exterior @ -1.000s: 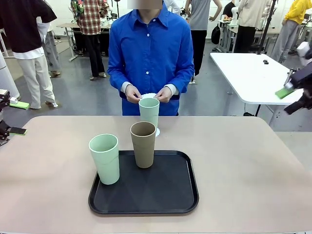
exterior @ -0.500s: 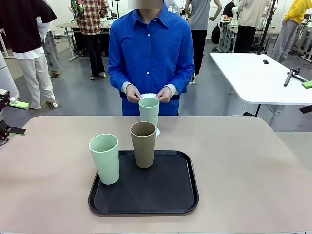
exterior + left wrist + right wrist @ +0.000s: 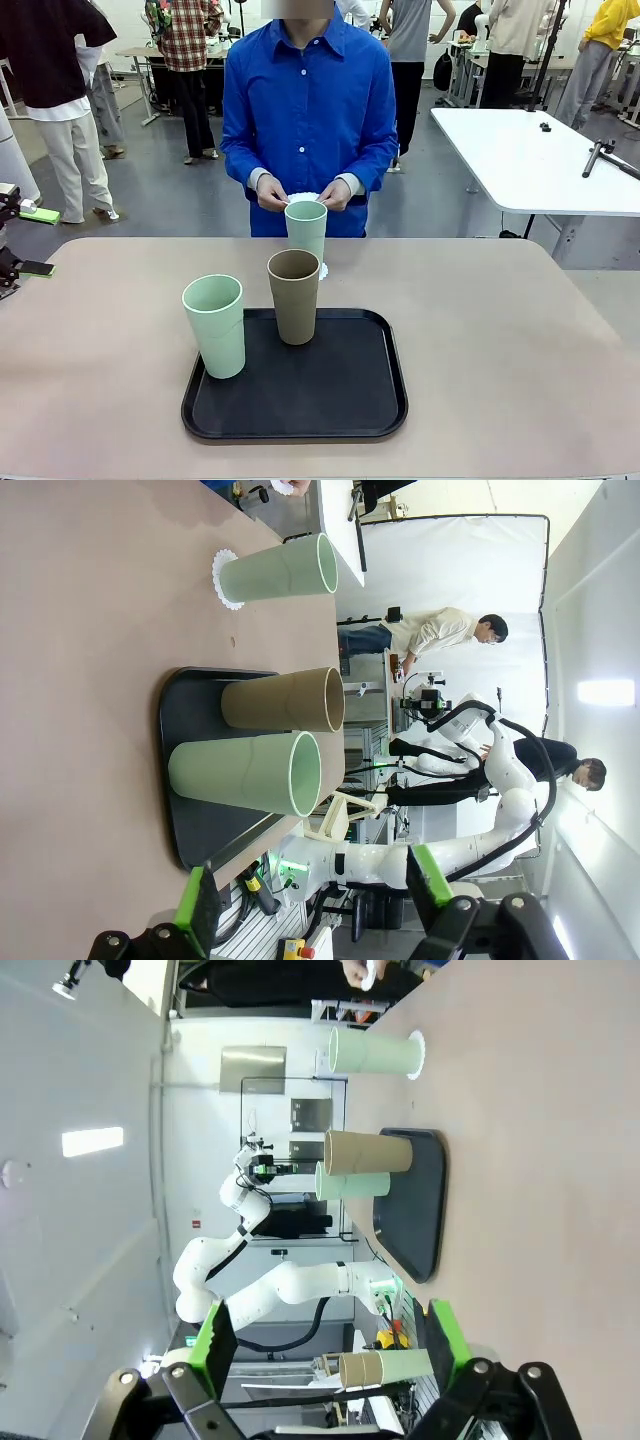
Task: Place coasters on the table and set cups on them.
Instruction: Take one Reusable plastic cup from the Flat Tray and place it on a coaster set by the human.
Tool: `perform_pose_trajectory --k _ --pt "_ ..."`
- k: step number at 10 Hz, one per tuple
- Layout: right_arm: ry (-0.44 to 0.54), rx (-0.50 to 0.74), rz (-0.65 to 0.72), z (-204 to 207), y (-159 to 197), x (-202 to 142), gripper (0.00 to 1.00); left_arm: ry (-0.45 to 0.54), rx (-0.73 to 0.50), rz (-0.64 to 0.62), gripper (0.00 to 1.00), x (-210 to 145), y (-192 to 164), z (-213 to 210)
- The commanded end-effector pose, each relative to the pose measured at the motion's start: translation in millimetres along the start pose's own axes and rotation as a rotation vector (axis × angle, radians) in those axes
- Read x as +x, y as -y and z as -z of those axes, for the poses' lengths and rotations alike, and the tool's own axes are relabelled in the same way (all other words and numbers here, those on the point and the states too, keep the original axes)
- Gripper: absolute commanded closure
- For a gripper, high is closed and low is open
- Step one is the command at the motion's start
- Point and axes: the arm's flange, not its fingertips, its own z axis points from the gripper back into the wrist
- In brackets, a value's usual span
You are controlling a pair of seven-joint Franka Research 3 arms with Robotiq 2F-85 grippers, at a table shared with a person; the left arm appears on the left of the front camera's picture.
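A: Tool state?
B: Left tool (image 3: 312, 892) has its pads wide apart with nothing between them. It sits off the left edge of the tabletop (image 3: 500, 330). Right tool (image 3: 330, 1338) is the same, spread and empty, aimed across the tabletop from well away from the cups.
A: Why parked out there?
B: Probably to leave the person room. The person's hands (image 3: 272, 192) are at the far edge, held together on some white lacy discs (image 3: 303, 196). Those look like spare coasters; count unreadable.
A: Where are the cups?
B: The far mint cup (image 3: 306, 228) stands upright on a coaster (image 3: 322, 271) on the tabletop, just beyond the tray (image 3: 340, 400). By the look of it, one set is done. The brown cup (image 3: 294, 296) and the near mint cup (image 3: 215, 325) are upright on the black tray. Brown is at the tray's far edge and mint at its left side, near each other but apart.
A: Appearance?
B: The cups are tall, tapered, handleless and matte. The coaster is thin, and its scalloped rim peeks out past the cup's base.
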Motion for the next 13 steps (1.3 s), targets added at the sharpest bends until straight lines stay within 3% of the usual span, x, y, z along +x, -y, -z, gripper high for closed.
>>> perform_pose_trajectory --k 1,4,13 --pt "0.037 0.017 -0.008 0 10 -8 0.0 0.006 -0.015 0.008 0.0 0 0 -1" --pt "0.068 0.022 -0.023 3 20 -16 0.0 0.006 -0.015 0.008 0.0 0 0 -1" --pt "0.038 0.015 0.007 -4 19 -15 0.0 0.006 -0.015 0.008 0.0 0 0 -1"
